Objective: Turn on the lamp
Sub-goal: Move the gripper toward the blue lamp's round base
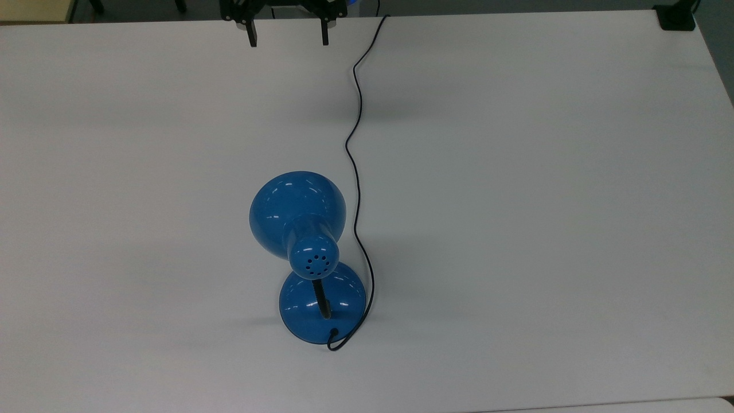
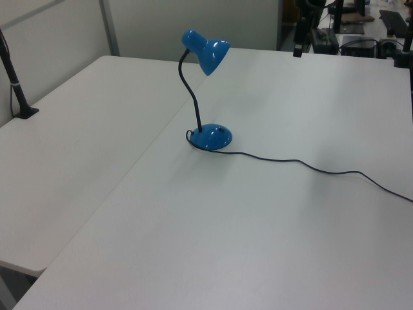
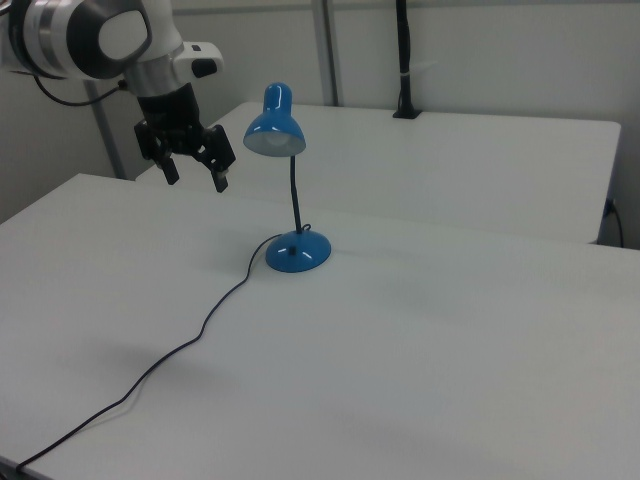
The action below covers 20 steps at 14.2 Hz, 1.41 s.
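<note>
The blue lamp (image 1: 298, 212) stands on the white table, its dome shade (image 3: 274, 131) unlit on a black gooseneck (image 2: 190, 93) above a round blue base (image 1: 322, 307). A thin black cord (image 1: 356, 172) runs from the base toward the top view's upper edge. My gripper (image 1: 288, 35) hangs open in the air at the top view's upper edge, well apart from the lamp. In the right view the gripper (image 3: 196, 176) sits to the left of the shade, fingers spread with nothing between them.
The white table (image 1: 516, 201) spreads wide around the lamp. A second table (image 2: 71, 155) joins it on the left view's left. A black post (image 3: 404, 60) is clamped at that table's far edge. A black clamp (image 1: 676, 17) sits at the top view's upper right corner.
</note>
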Tool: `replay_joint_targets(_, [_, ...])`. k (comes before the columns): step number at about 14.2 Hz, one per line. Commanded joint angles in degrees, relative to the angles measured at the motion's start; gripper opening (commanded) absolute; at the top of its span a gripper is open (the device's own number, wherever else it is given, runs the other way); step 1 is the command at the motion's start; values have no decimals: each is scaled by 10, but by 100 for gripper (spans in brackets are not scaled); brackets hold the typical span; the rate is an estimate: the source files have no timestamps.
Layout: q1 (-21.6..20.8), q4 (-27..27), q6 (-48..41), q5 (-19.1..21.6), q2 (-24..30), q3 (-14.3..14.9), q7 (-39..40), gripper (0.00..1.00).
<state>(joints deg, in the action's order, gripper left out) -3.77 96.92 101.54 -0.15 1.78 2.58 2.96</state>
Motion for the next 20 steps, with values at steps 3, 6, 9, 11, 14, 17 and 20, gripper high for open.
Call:
replay_joint_targets(3, [1,-5,-8,2,-4,-3,-10,100])
replay_joint_targets(6, [1,-5,-9,2,-3,-3,-10,100])
replay_joint_targets(9, [1,-5,-9,2,-3,-3,-10,100])
replay_joint_targets(11, [2,-5,-9,3,-2,0,-3,100])
replay_joint_targets(14, [9,-4,-9,5,0,4,55,100])
replay_joint_targets(17, [26,-6,-8,3,-3,3,132,60])
replay_joint_targets(20, [26,-5,-6,-28,-8,0,142,19])
